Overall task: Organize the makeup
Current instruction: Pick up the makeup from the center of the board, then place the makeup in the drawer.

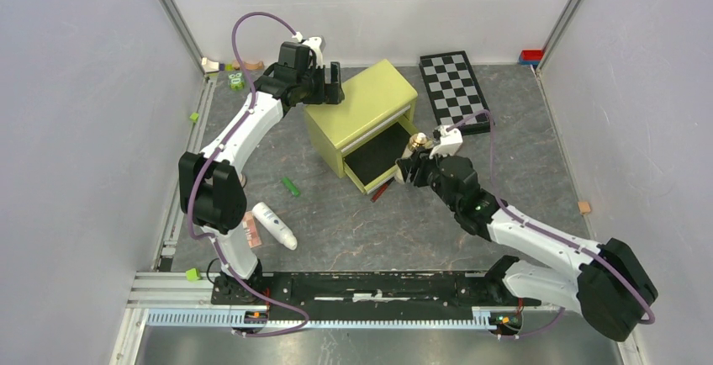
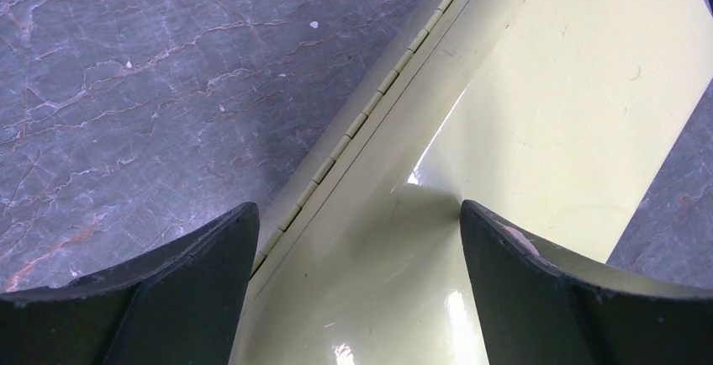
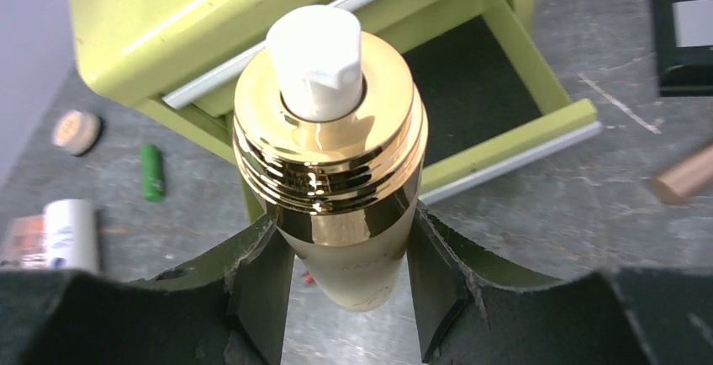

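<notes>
Holding bottle (image 3: 328, 155) tight in our right fingers (image 3: 261, 272), gold cap up, just beside open drawer (image 1: 376, 156) of green box (image 1: 361, 96). Our left fingers (image 2: 193, 281) spread apart, gripping nothing, over box top by its hinge (image 2: 370, 108). Tube (image 1: 275, 225) lies on tabletop (image 1: 420, 230) near our left arm, palette (image 1: 251, 229) touching it. Green stick (image 1: 290, 187) lies between tube and box. Red stick (image 1: 380, 190) sits by drawer front.

In the right wrist view the eyeshadow palette (image 3: 18, 239) is cut off at the left edge, a blurred coppery cylinder (image 3: 683, 177) at the right.
</notes>
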